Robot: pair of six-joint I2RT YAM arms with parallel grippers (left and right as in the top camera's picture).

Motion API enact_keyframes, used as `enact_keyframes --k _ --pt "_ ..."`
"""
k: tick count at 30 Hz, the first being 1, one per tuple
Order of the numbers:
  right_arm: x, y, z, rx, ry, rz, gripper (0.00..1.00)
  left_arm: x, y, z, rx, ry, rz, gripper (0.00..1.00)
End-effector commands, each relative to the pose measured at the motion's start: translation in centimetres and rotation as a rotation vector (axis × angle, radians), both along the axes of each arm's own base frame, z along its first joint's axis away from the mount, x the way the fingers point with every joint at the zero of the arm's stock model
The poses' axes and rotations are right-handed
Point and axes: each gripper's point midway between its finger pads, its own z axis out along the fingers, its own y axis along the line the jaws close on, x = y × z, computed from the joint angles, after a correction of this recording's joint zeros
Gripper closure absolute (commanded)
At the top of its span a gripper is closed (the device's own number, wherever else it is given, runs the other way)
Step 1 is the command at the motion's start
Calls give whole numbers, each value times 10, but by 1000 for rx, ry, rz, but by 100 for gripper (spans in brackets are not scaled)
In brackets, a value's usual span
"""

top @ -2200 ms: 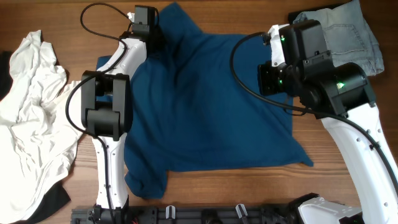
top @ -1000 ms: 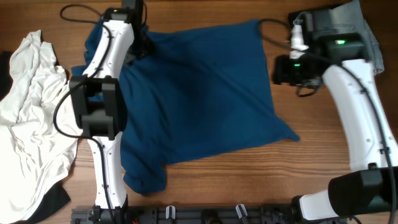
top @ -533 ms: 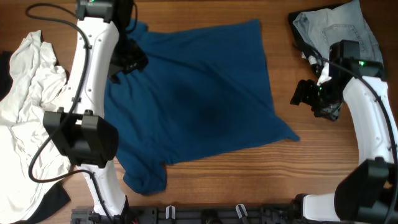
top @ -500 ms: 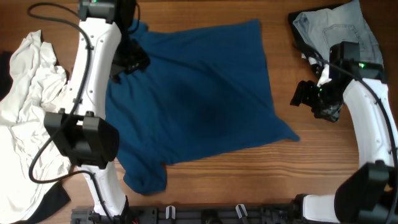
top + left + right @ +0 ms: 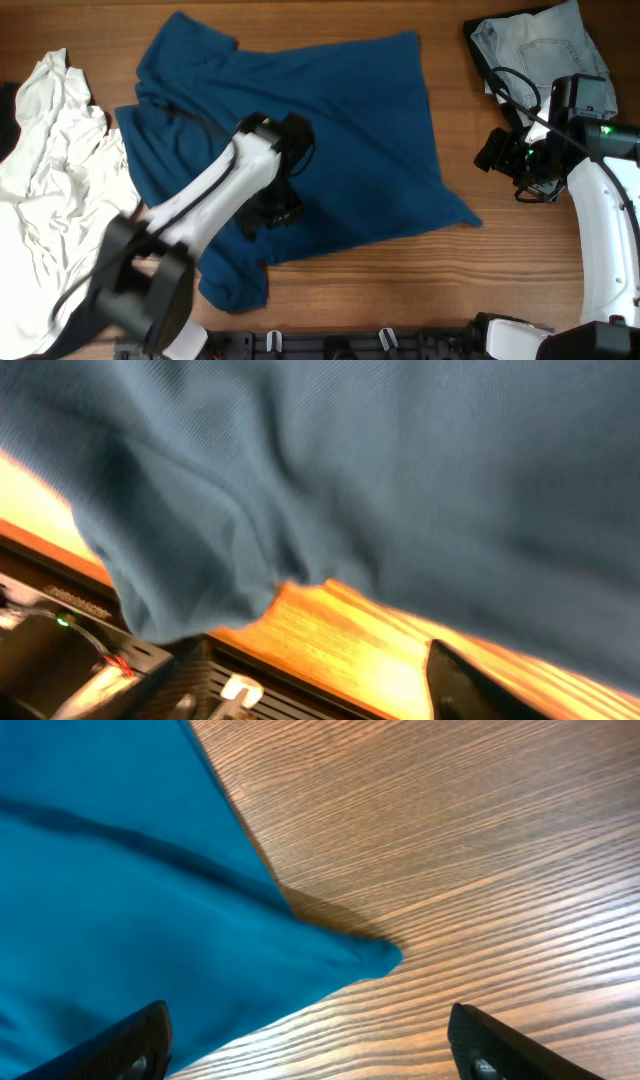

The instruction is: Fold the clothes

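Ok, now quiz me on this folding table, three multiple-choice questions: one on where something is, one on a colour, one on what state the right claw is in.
1. Where do the jeans lie?
A. at the far right corner of the table
B. in the middle of the table
C. at the near left edge

2. What colour is the crumpled shirt on the left?
A. red
B. green
C. white

3. The right claw is:
A. shut on the jeans
B. open, holding nothing
C. shut on a sleeve

Answers:
1 A: the overhead view shows them in the far corner beside the right arm.
2 C: its fabric is plainly white.
3 B: in the wrist view its fingers stand wide apart, with only wood and a corner of the blue T-shirt beneath.
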Motion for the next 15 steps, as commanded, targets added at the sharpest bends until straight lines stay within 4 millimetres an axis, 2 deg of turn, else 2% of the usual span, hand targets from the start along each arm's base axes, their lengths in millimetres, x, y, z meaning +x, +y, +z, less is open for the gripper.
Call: enact_keyframes --k 1,5,8,11,15 --pt "4 9 -4 54 -23 9 9 -28 13 19 -26 -61 135 26" --pt "3 23 -29 132 -27 37 8 -56 25 11 -33 -62 193 25" --pt "-7 38 -52 215 7 66 8 -75 31 -4 -21 -12 224 26" --pt "-21 44 -68 243 48 76 7 -90 34 -20 -21 33 232 26" --pt "-39 78 -92 454 84 90 7 -107 37 -35 -28 87 246 27"
